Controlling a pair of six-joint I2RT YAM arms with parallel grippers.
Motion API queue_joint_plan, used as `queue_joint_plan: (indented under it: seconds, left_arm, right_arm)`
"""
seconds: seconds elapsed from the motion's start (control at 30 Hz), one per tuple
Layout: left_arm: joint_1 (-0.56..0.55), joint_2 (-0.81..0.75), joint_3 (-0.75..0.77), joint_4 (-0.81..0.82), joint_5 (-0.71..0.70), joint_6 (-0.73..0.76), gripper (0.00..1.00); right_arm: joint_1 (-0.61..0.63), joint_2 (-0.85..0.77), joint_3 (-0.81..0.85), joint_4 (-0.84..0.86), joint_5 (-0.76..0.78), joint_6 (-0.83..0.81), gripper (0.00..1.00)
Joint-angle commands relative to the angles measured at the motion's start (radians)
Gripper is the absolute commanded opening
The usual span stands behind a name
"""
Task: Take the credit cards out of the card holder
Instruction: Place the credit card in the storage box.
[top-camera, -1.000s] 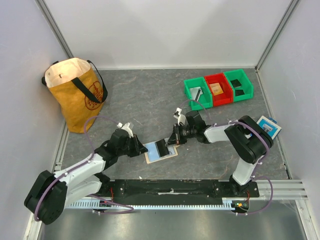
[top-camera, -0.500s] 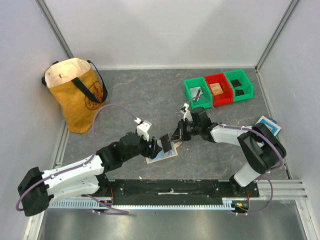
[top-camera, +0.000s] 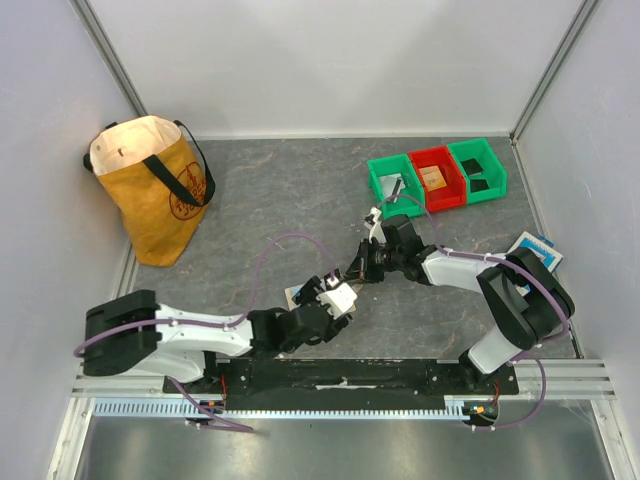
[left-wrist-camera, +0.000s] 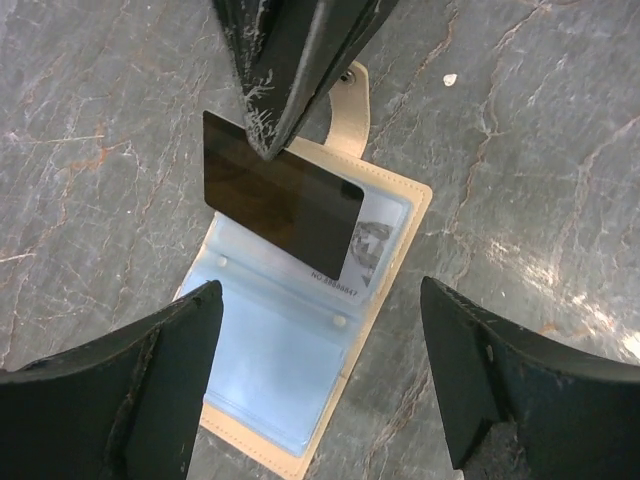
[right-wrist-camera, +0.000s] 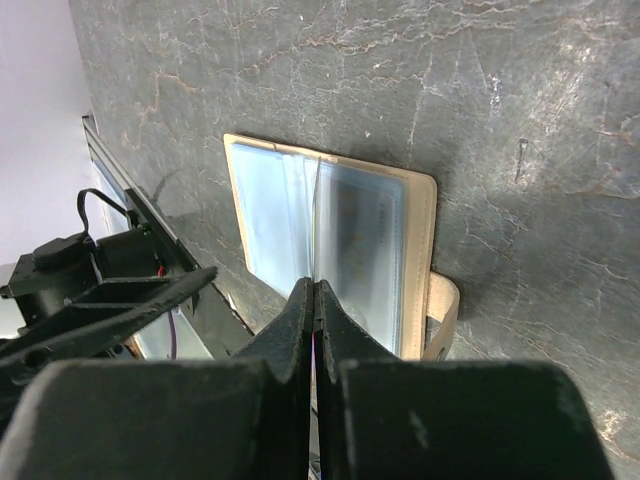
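Above the open card holder (left-wrist-camera: 290, 375) lying flat on the table (left-wrist-camera: 530, 150), your right gripper (left-wrist-camera: 266, 150) was clenched on the upper edge of the black credit card (left-wrist-camera: 285, 215), holding it already free of the holder, while your left gripper (left-wrist-camera: 320, 290) hung spread and empty, likely ready to take the card.

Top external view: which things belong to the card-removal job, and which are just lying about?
Job: card holder, black card, right gripper pinching it, left gripper open above the holder.
Lying about: yellow tote bag, three plastic bins, blue-and-white packet.
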Motion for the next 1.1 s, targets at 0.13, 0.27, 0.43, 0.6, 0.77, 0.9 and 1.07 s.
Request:
queue_joint_plan:
  seconds: [0.13, 0.27, 0.43, 0.6, 0.77, 0.9, 1.07]
  left_arm:
    - [-0.083, 0.226, 0.152, 0.159, -0.274, 0.066, 0.79]
    - [-0.083, 0.308, 0.19, 0.17, -0.312, 0.043, 0.71]
    - [-0.085, 0.36, 0.224, 0.124, -0.346, 0.0, 0.49]
    - [-0.085, 0.356, 0.247, 0.058, -0.357, -0.04, 0.02]
    - [-0.085, 0.3, 0.247, -0.002, -0.369, -0.091, 0.02]
    - [-0.075, 0.221, 0.232, -0.051, -0.363, -0.152, 0.02]
    - [-0.017, 0.061, 0.168, -0.069, -0.284, -0.232, 0.02]
  right_arm:
    - [-0.004, -0.052, 0.0, -0.008, 0.009, 0.024, 0.0]
    - [-0.006, -0.061, -0.003, -0.01, 0.013, 0.032, 0.0]
    - [-0.004, -0.085, -0.01, -0.014, 0.02, 0.038, 0.0]
    - [-0.004, -0.104, -0.01, -0.014, 0.028, 0.049, 0.0]
    - [-0.004, -0.147, -0.003, -0.002, 0.06, 0.05, 0.0]
    - [-0.009, -0.225, 0.0, 0.021, 0.101, 0.032, 0.17]
    - [-0.012, -0.347, -0.002, 0.055, 0.157, -0.026, 0.58]
